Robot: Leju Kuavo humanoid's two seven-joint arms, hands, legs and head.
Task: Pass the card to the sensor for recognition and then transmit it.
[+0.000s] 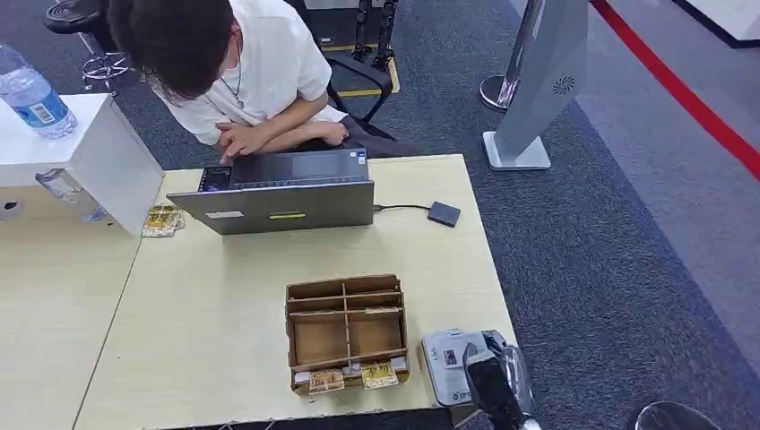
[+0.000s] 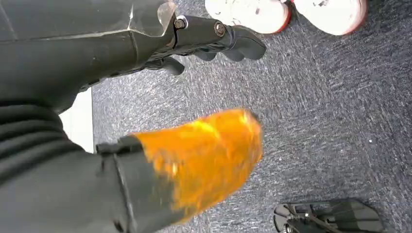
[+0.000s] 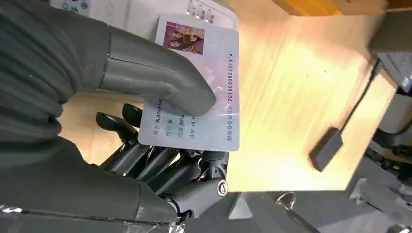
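**Card pinched in the right hand above the reader**

The right hand [image 3: 160, 145] holds a pale, glossy plastic ID card with a small photo and printed text [image 3: 199, 82], its thick grey thumb pressing the face while the dark fingers [image 3: 145, 160] curl beneath it. In the head view this hand [image 1: 491, 381] sits at the near right corner of the light wooden tabletop [image 1: 206, 331], over a white and grey card sensor box [image 1: 444, 363]. Just beside the sensor stands a brown cardboard divided organiser [image 1: 347, 331] with small cards along its near edge.

Farther back, a grey laptop [image 1: 282, 193] has a cable running to a small dark grey square dongle [image 1: 444, 213]. A person in a white shirt [image 1: 260, 63] leans over the laptop.

The left hand [image 2: 214, 43] hangs above grey carpet [image 2: 330, 121], its fingers loosely curled and holding nothing.
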